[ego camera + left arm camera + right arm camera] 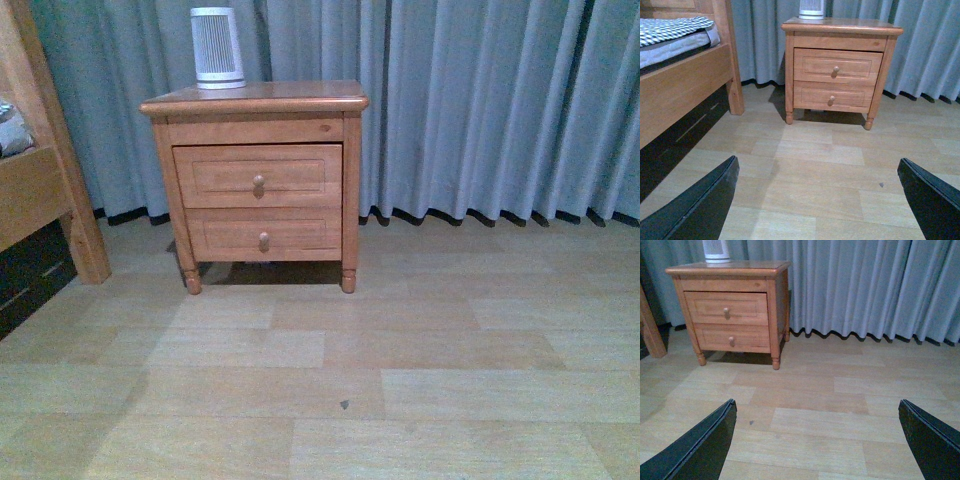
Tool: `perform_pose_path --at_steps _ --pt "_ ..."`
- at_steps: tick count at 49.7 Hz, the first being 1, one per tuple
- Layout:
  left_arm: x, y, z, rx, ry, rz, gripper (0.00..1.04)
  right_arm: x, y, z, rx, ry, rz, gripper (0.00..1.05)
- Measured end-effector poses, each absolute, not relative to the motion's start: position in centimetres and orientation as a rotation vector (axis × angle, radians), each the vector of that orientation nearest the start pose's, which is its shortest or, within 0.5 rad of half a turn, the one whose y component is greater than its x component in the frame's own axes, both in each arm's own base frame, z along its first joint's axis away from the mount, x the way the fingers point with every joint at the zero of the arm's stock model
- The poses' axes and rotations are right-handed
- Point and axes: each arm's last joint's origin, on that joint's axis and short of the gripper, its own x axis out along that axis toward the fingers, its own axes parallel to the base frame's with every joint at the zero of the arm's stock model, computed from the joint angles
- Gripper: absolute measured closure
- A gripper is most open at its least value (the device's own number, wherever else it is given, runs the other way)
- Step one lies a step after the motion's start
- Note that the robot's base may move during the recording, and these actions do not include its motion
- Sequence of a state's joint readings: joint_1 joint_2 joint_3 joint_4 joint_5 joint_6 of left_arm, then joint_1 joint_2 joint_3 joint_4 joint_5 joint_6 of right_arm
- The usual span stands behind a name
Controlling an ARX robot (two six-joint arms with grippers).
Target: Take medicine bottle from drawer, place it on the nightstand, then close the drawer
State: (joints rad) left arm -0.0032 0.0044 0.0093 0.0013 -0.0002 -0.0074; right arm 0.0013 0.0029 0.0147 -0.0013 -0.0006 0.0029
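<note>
The honey-brown nightstand [255, 102] stands against the curtain, well ahead of both arms. Its taller upper drawer [258, 176] is shut, with one round knob [259, 182] at its middle. The medicine bottle is hidden. In the left wrist view the nightstand [840, 26] and the drawer [837, 66] lie far beyond my left gripper [817, 160], which is open over bare floor. In the right wrist view the nightstand [727, 269] and the drawer [726, 308] sit far off, and my right gripper [816, 401] is open and empty. Neither arm shows in the front view.
A tall white ribbed device [217, 47] stands on the nightstand's top. The shorter lower drawer [263, 234] is shut too. A wooden bed frame [40, 180] stands on the left, grey curtains [480, 100] hang behind, and wood flooring [340, 380] stretches to the nightstand.
</note>
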Motion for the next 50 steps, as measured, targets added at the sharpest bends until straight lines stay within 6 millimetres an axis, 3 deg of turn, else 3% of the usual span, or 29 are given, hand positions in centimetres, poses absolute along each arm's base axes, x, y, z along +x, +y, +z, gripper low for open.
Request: perform_pose_path --at_steps 50 --pt "9.74 -0.03 16.65 -0.007 -0.006 -0.003 0.06 9.70 0.01 16.82 0.003 -0.010 0.002 0.07"
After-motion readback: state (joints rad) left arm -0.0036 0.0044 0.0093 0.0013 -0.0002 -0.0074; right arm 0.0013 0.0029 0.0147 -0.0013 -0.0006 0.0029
